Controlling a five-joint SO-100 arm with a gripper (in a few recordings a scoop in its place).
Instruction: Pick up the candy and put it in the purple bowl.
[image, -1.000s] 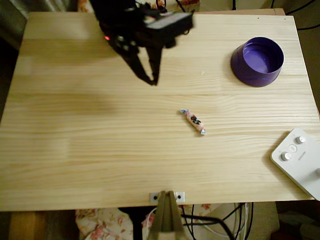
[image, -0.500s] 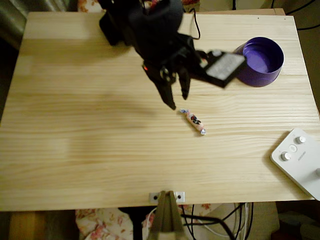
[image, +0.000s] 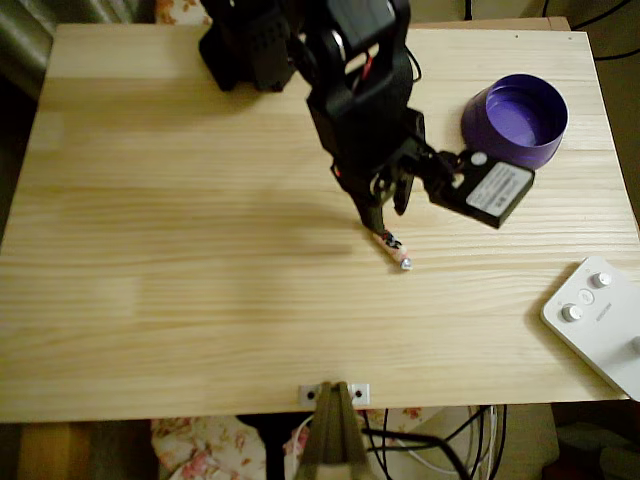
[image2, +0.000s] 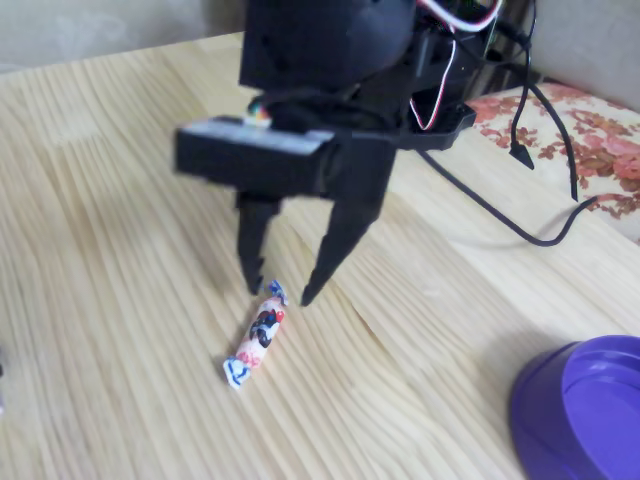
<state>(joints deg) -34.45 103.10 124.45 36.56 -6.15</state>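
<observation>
Black end effector (image2: 282, 292), fingers spread, straddles one twisted end of the candy (image2: 256, 334) without gripping it.

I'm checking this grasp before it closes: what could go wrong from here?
1. The open pincer straddles only the far twisted end of the candy, not its middle. Closing there may pinch just wrapper, and the candy could slip or swing out.
2. The tips sit close to the table; going lower could jam them on the wood or flick the candy away.
3. The purple bowl is well off to the side, so a weak grip could drop the candy on the way.
</observation>
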